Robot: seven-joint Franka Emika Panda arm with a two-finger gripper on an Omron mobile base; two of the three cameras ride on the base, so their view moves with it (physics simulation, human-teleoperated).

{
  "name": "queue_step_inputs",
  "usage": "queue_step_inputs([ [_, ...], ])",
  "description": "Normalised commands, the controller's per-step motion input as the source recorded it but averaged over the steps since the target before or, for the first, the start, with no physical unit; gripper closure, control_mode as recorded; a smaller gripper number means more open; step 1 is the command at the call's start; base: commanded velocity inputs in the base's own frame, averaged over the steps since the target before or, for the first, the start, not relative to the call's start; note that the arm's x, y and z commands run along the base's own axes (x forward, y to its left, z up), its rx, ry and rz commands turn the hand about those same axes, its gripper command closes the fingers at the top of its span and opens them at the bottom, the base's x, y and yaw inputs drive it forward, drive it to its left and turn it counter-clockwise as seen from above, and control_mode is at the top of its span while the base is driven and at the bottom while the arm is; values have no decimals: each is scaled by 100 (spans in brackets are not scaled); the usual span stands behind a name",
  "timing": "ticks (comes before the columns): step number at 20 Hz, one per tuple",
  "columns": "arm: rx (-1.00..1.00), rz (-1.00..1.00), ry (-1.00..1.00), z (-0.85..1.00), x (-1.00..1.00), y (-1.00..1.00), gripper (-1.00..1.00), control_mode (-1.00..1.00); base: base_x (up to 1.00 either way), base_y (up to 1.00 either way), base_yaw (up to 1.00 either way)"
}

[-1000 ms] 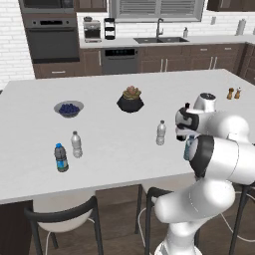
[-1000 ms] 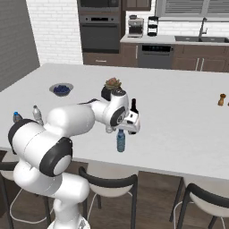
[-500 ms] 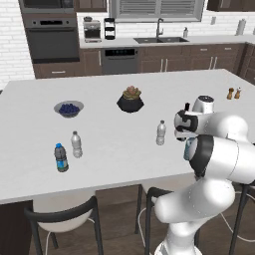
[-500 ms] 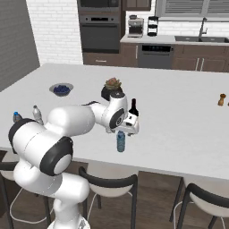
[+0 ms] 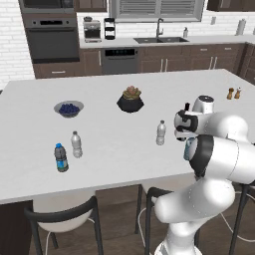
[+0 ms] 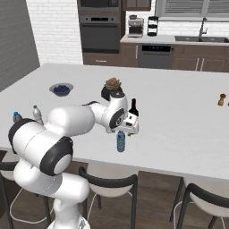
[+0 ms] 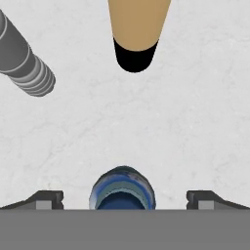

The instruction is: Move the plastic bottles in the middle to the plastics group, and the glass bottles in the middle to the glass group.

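Left base view: the clear bottle (image 5: 161,132) stands mid-desk (image 5: 109,134), well apart from the plastics group (image 5: 68,150) near the left front; nothing looks sorted yet.

Right base view: the blue bottle (image 6: 120,141) stands under the hand, the dark bottle (image 6: 133,107) just behind, the front edge near.

Hand view: the end effector (image 7: 122,199) is spread wide, empty, above the blue bottle.

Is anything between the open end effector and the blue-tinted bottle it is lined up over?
Nothing visible. In the hand view the end effector stands open with the blue-tinted bottle directly between its fingertips; the dark glass bottle and clear bottle stand apart, farther off.
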Motion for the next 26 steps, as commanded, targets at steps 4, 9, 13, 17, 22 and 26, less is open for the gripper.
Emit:
queue_step_inputs([
  [4, 1, 0, 0, 0, 0, 0, 100, -100, 0, 0, 0],
  [9, 0, 0, 0, 0, 0, 0, 100, -100, 0, 0, 0],
  [13, 0, 0, 0, 0, -4, 0, 100, -100, 0, 0, 0],
  [17, 0, 3, -5, 11, -53, 14, 100, -100, 0, 0, 0],
  [22, 0, 9, -7, 26, -74, 83, 100, -100, 0, 0, 0],
  [26, 0, 11, -4, 20, -11, 100, 100, -100, 0, 0, 0],
])
